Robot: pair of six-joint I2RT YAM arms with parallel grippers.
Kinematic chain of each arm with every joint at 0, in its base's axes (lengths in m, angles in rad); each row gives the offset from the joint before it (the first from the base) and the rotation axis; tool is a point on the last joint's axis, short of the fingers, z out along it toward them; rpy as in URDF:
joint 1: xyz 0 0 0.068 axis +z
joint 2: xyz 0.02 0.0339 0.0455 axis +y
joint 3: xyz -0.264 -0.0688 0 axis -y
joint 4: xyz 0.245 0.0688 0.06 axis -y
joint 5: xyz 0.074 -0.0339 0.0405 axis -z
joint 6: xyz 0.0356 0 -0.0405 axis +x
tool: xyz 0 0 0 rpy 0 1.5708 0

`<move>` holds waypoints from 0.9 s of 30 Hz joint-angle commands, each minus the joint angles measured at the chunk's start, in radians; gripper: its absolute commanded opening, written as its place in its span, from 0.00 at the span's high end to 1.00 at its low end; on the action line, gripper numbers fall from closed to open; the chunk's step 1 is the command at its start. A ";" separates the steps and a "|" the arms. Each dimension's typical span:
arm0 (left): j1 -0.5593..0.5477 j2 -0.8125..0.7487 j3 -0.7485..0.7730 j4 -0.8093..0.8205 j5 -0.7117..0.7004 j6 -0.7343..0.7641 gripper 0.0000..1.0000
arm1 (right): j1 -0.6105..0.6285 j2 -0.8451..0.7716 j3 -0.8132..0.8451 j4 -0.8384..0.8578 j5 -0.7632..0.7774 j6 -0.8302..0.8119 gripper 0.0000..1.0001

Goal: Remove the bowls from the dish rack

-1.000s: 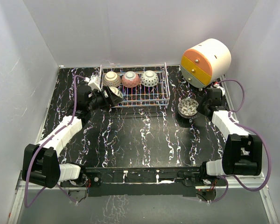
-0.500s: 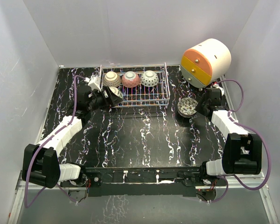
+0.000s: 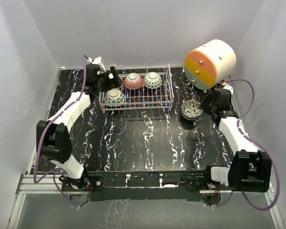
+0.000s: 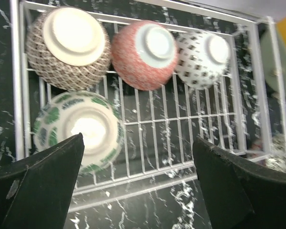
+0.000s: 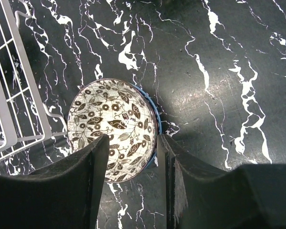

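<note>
**Placement and hold**

The left gripper hangs over the dish rack with its fingers spread wide and nothing between them. This spread suits a descent around a bowl's full width. The green-and-white bowl, at the rack's front left, lies nearest beneath it and is judged the next pick.

The right gripper stands over the leaf-patterned bowl. This bowl sits mouth-up on the black marbled table, just beside the rack's right end. The fingers are parted by less than the bowl's width and pinch no rim, so the bowl is judged set down and released. A blue edge shows under the bowl's right side. It may belong to a second bowl underneath, but this cannot be confirmed.

**Appearance of the bowls**

Four bowls stand in the rack, all mouth-down with pale foot rings uppermost.
- Back left: brown lattice bowl.
- Back middle: pink-red bowl.
- Just beside the pink-red bowl, to its right: black-and-white check bowl.
- Front left: the green-and-white bowl, with leafy green patches on white.
</note>
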 commanded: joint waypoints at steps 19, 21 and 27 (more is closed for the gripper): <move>-0.082 0.263 0.219 -0.214 -0.403 0.204 0.28 | 0.000 -0.040 0.012 0.052 -0.049 -0.010 0.42; -0.101 0.267 0.220 -0.221 -0.439 0.219 0.30 | 0.000 -0.038 0.011 0.052 -0.048 -0.012 0.42; -0.135 0.284 0.219 -0.234 -0.475 0.229 0.30 | -0.001 -0.039 0.010 0.054 -0.051 -0.015 0.42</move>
